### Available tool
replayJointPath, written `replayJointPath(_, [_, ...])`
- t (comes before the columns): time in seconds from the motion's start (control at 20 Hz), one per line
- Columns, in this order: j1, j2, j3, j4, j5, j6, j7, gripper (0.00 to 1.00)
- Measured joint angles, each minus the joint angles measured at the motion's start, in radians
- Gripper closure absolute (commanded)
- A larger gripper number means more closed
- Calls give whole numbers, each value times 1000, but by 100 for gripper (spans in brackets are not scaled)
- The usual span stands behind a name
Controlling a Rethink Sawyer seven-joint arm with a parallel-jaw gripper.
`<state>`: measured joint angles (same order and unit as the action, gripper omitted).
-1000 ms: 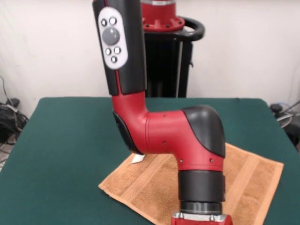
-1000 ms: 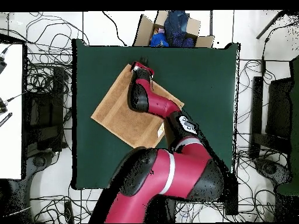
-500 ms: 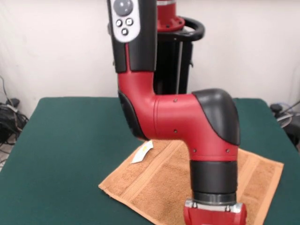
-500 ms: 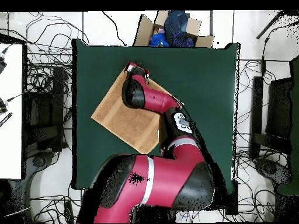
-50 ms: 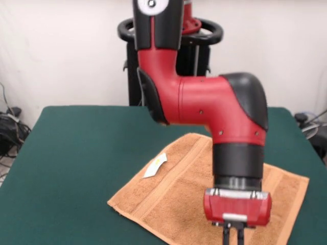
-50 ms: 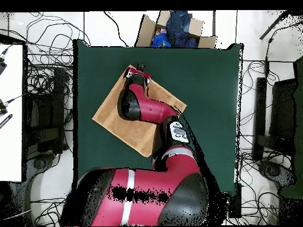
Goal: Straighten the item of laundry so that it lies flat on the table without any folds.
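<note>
Towel (image 5: 173, 194) looks spread flat on desk (image 5: 76, 153), lower-centre frame; prob. near done. Gripper (image 5: 232, 236) above it, jaws close together, grasping nothing visible.

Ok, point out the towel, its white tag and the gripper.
Towel (image 5: 179, 199), front view, bare middle of the cloth.
Tag (image 5: 155, 166), front view, middle of the tag.
Gripper (image 5: 233, 235), front view, between the fingertips.

Arm (image 5: 204, 102): red cylindrical housings with black joint caps and a black wrist collar, with small dark screws set in the red shell. End effector (image 5: 233, 236): red rectangular body with a grey plate on top and thin dark fingers (image 5: 226, 236) below. A white button panel (image 6: 178, 132) sits on a black link.
</note>
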<state>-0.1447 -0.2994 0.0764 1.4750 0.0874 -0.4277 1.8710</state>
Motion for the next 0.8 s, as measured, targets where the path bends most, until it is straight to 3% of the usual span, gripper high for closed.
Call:
replayJointPath(0.4, [58,-74,-33,118,11,-65,0,100])
replayJointPath(0.6, [67,-88,-33,144,11,-30,0,100])
replayJointPath(0.8, [82,-100,-44,158,15,82,0,100])
